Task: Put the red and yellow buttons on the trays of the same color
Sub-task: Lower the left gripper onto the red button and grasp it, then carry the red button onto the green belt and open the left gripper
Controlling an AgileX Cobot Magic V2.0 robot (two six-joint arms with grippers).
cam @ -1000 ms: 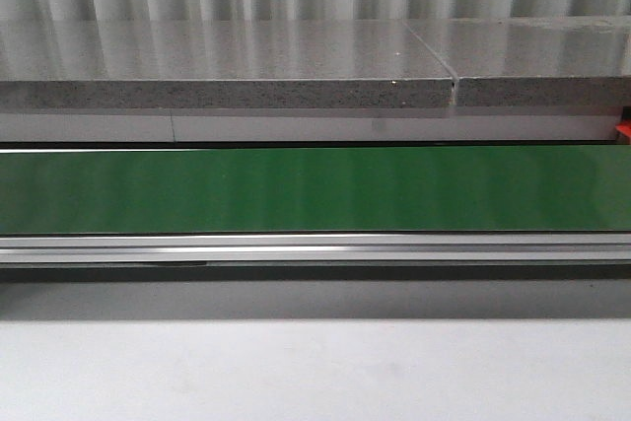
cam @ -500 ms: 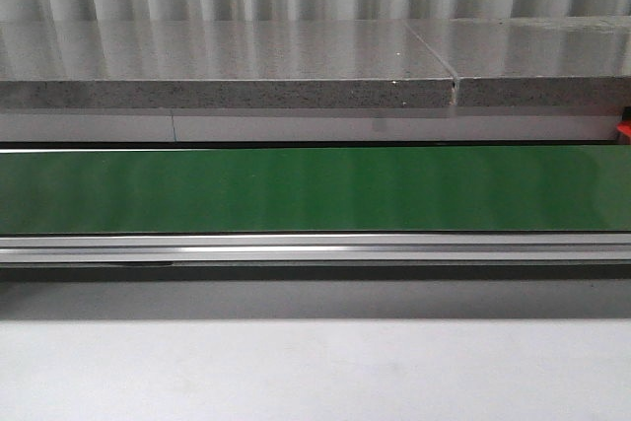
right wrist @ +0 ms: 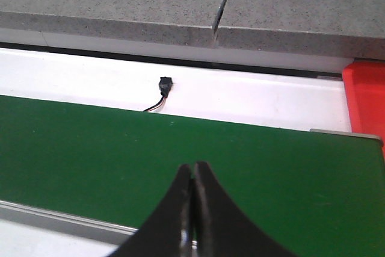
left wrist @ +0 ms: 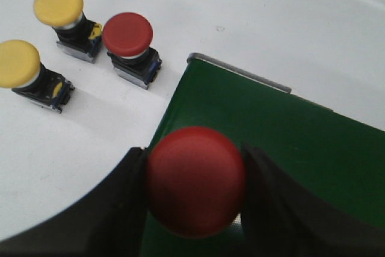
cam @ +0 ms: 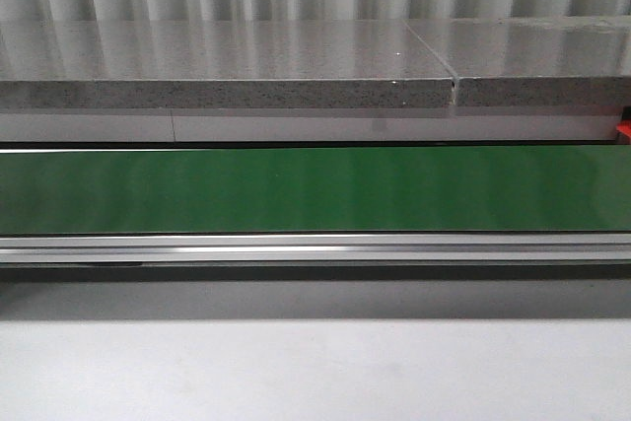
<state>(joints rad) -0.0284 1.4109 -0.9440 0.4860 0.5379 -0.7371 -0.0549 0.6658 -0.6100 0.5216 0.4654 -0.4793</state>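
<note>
Jaws of the left gripper [left wrist: 195, 200] clamp a red dome-capped push button [left wrist: 195, 188] above the green conveyor belt [left wrist: 289, 142], while the right gripper [right wrist: 193, 209] hangs pressed closed, empty.

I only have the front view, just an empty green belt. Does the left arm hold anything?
Observer: Yes. The left gripper is shut on a red button, above the green belt's end.
Operator: Any buttons left to sort?
Observer: Three stand on the white table beside the belt: two yellow buttons and another red button.
Operator: And the right arm?
Observer: The right gripper is over the belt, jaws shut, holding nothing.
Operator: Any tray in sight?
Observer: A red tray's edge shows past the belt's end.
</note>
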